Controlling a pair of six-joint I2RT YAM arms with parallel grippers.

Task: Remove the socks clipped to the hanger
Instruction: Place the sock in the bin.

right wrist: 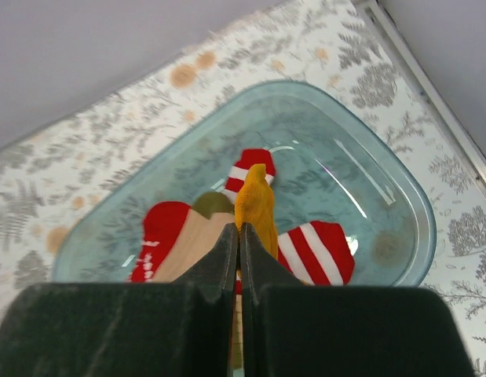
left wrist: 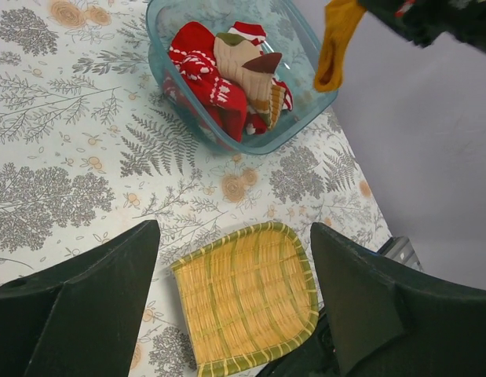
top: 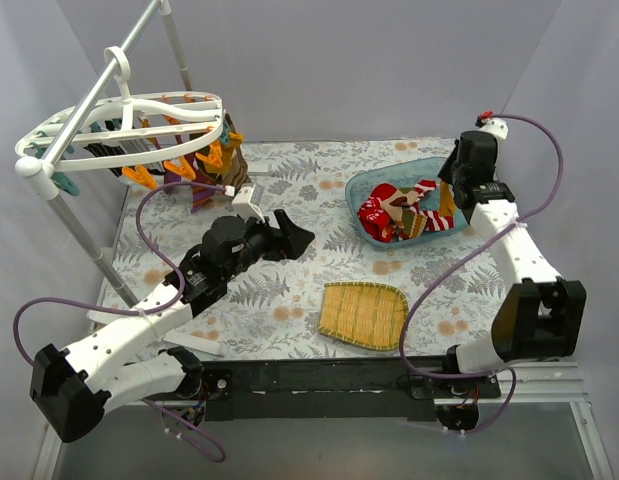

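Observation:
The white oval hanger (top: 139, 115) hangs from a pole at the back left, with orange and teal clips under it. A few dark socks (top: 205, 188) still dangle from its far side. My left gripper (top: 295, 240) is open and empty over the middle of the table; in the left wrist view its fingers (left wrist: 93, 302) frame a bamboo tray. My right gripper (right wrist: 239, 236) is shut on an orange sock (right wrist: 257, 206) that hangs over the blue bin (right wrist: 415, 228). This orange sock (left wrist: 334, 45) also shows in the left wrist view.
The blue bin (top: 361, 190) at the back right holds red, striped and tan socks (left wrist: 219, 75). A yellow bamboo tray (top: 364, 315) lies near the front edge. The stand's slanted pole (top: 77, 228) runs down the left side. White walls close in the table.

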